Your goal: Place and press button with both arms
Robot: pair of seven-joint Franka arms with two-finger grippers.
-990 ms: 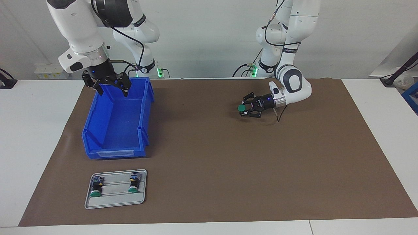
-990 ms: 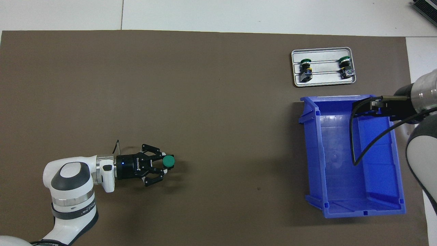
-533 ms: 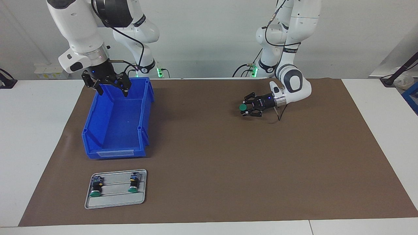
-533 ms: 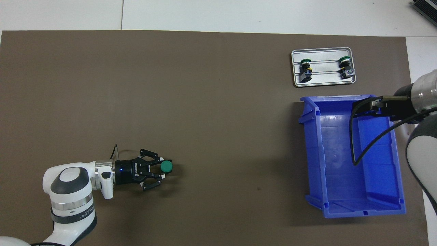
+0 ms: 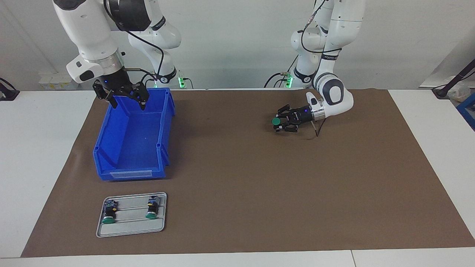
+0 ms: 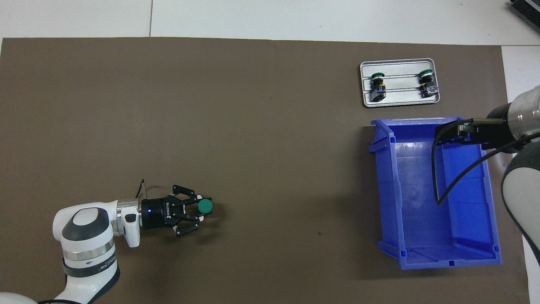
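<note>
My left gripper (image 5: 279, 124) lies level, low over the brown mat (image 5: 237, 178) at the left arm's end of the table. It is shut on a button (image 5: 275, 121) whose green cap faces up. The overhead view shows the same gripper (image 6: 201, 210) and button (image 6: 205, 205). My right gripper (image 5: 128, 103) hangs open and empty over the end of the blue bin (image 5: 165, 122) farther from the robots. In the overhead view the right gripper (image 6: 457, 131) is partly hidden by its cable.
Two more green-capped buttons (image 5: 108, 214) (image 5: 151, 209) lie on a grey tray (image 5: 130, 227) farther from the robots than the bin. The tray (image 6: 400, 99) and bin (image 6: 382, 190) are at the right arm's end of the table.
My left gripper with the button has drawn back a little toward the robots and sunk lower over the mat. The right arm has not moved.
</note>
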